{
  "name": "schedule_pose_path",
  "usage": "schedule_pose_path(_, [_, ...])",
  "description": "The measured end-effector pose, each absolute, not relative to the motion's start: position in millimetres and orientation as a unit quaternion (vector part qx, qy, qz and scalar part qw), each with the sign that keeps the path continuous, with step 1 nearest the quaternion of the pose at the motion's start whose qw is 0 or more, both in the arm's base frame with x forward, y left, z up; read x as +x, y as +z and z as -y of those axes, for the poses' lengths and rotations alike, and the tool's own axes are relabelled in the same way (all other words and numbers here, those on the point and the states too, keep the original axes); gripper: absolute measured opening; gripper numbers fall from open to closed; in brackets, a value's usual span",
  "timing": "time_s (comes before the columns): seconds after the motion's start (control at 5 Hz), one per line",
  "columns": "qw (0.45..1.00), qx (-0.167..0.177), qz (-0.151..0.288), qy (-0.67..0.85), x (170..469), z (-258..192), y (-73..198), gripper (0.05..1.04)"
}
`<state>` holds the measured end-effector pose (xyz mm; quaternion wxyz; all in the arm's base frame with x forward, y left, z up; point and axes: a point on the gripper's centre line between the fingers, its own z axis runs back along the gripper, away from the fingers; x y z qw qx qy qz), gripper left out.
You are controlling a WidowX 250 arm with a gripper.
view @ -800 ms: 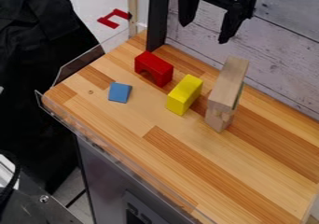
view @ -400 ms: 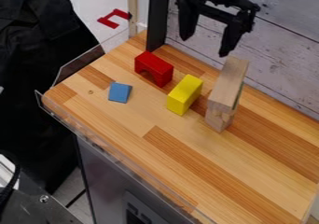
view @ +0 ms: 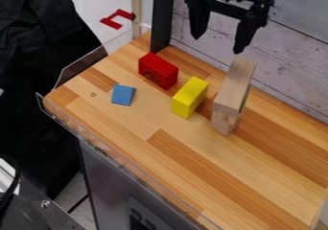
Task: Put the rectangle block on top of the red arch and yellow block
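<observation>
"Gripper (view: 219,44) where?"

"Near the top edge of the camera view, hanging downward against the whitewashed plank wall (view: 291,56). In the picture, just beyond the far end of the unpainted wooden rectangular block (view: 235,83)."

"Holding anything?"

"No. Fingers spread well apart, with only wall visible between."

"And that wooden block?"

"Still on the right of the group, long and pale, with the far end toward the plank wall. Beneath the near end, more unpainted wood (view: 225,121), with a visible seam. Exact shape of the lower part hard to tell."

"So, on top of the red arch (view: 158,71) and the yellow rectangular block (view: 190,97)?"

"No, beside the yellow one, a narrow gap between. Red arch farther back and to the left, upright on the worktop (view: 192,150), curved hollow at the bottom. Yellow one between red and wooden, bare top up, apart from both."

"Anything blue?"

"Yes, a small flat-looking blue block (view: 123,95), left of the yellow one and in front of the red arch, touching neither."

"Beyond the worktop?"

"Black upright post (view: 162,20) behind the arch. Clear plastic guard (view: 80,66) along the left corner. Past that, down on the pale floor, a red bracket-shaped piece (view: 116,19)."
</observation>
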<state>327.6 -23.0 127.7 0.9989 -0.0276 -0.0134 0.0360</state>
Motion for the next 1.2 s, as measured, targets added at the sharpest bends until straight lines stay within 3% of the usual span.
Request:
schedule_pose_path(0.2, [0.998,-0.020,0.014,0.056,332.1,27.8,130.4,0.999])
schedule_pose_path(0.8, [0.998,-0.001,-0.038,0.059,328.8,61.2,102.5,1.000])
schedule_pose_path(1.2, [0.996,0.006,-0.040,0.075,326.7,64.9,101.0,1.000])
